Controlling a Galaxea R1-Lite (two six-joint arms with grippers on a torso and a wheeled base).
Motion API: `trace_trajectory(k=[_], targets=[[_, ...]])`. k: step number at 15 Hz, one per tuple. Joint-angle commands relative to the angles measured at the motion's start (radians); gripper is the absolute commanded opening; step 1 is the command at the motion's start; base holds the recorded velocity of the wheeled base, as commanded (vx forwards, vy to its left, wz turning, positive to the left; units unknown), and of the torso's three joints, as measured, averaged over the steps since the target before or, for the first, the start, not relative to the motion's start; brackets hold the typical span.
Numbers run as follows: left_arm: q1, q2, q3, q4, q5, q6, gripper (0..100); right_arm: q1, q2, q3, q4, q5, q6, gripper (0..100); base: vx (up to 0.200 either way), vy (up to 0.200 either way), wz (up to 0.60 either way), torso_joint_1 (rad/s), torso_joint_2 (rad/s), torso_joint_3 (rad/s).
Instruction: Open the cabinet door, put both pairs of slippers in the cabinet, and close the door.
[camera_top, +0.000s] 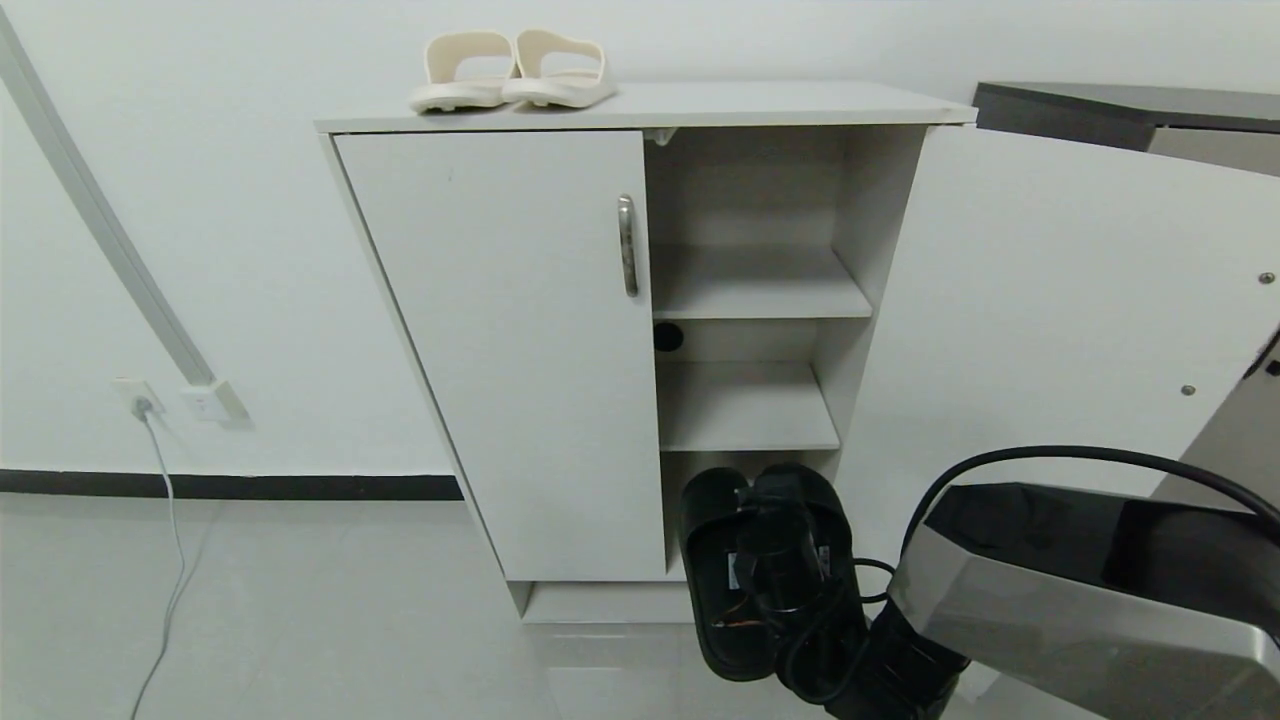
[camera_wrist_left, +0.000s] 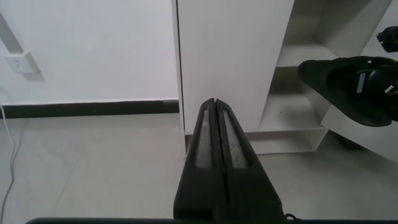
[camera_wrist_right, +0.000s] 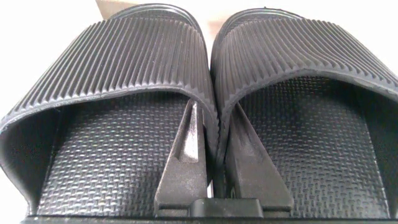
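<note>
Right end effector (camera_wrist_right: 216, 111) gripping black slippers (camera_top: 716, 590), left end effector (camera_wrist_left: 214, 106) clenched, cabinet (camera_top: 500, 350) open.

Right arm (camera_top: 1080, 590) shell silver with glossy black top, black cable (camera_top: 1080, 455) arching over it, tapered black jaws, grey-lined

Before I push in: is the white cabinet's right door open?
Open: the white right-hand cabinet door stands swung outward, exposing the bare white shelves inside.

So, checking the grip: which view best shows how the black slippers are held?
The right wrist view: the jaws of the right gripper pinch the black slippers by adjoining straps. The head view shows them before the open cabinet; the left wrist view shows them side-on.
</note>
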Motion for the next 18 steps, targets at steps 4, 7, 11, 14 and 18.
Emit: trace_trajectory(k=[4,7,11,14,18], targets=[[0.000,0.008,-0.001,0.001,-0.001,0.001,0,-0.002,0.020,-0.010,0.000,0.000,0.001,0,0.000,0.000,0.00,0.004,0.00,-0.199],[0.000,0.002,0.000,0.000,0.003,-0.001,0,-0.010,0.025,-0.012,0.000,0.000,0.001,0,0.000,0.000,0.00,0.002,0.00,-0.193],[0.000,0.002,0.000,0.000,0.003,-0.001,0,-0.016,0.072,-0.015,-0.098,-0.001,-0.027,0,0.000,0.000,0.00,0.004,0.00,-0.040],[0.000,0.002,0.000,0.000,0.003,-0.002,0,-0.047,0.126,-0.012,-0.408,0.000,-0.216,0,0.000,0.000,0.00,0.000,0.00,0.000],[0.000,0.002,0.000,0.000,0.003,-0.002,0,-0.053,0.134,-0.012,-0.454,0.000,-0.256,0,0.000,0.000,0.00,0.000,0.00,0.000]])
